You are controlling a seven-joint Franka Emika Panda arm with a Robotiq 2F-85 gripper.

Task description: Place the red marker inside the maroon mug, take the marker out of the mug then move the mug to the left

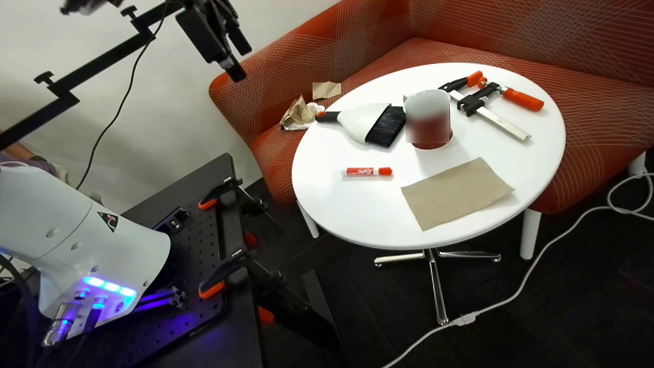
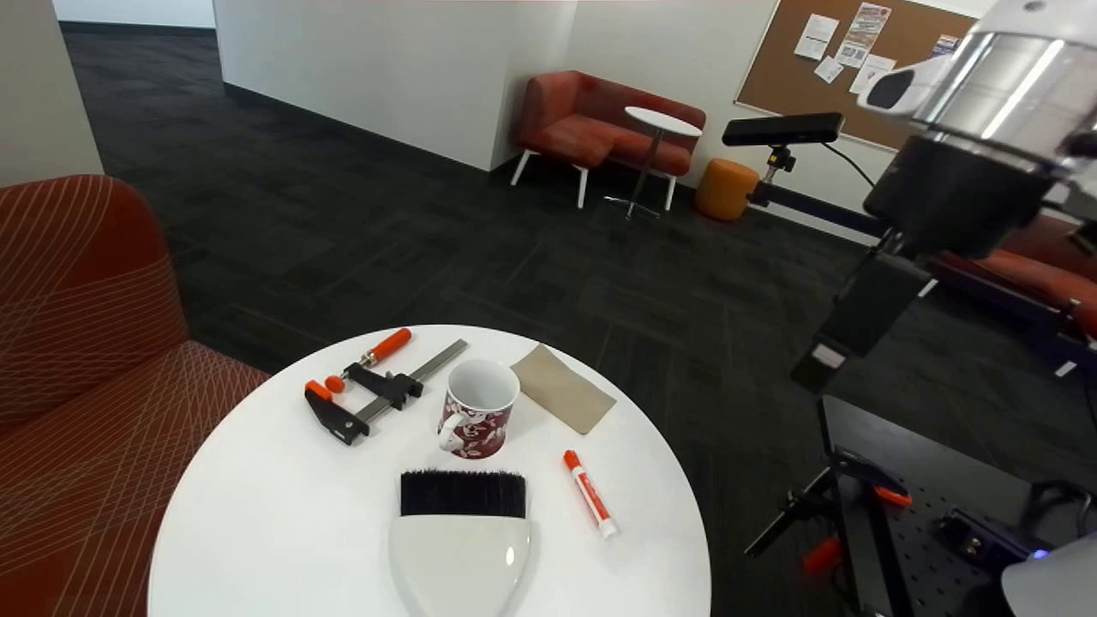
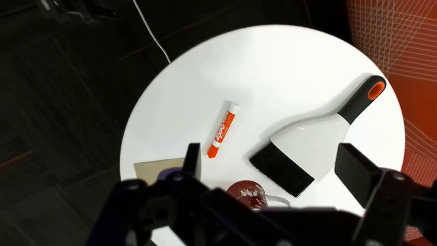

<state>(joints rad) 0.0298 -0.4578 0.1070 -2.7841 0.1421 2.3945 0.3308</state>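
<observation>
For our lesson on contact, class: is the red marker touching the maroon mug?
Apart. An exterior view shows white tabletop between the red marker, lying down, and the upright maroon mug.

I count one red marker (image 3: 223, 130), one maroon mug (image 2: 478, 422), one brush (image 3: 312, 141), one bar clamp (image 2: 396, 391) and one sheet of brown paper (image 1: 457, 194) on the round white table (image 1: 347, 214). Two more clamps (image 1: 222, 188) show at the edge of my black stand (image 1: 196, 171), while an exterior view adds a second white table (image 2: 664, 121) and one orange pouf (image 2: 726, 190)

Pinboard (image 2: 784, 81), red couches (image 2: 583, 133) and carpet (image 2: 411, 223) suggest an office lounge.
</observation>
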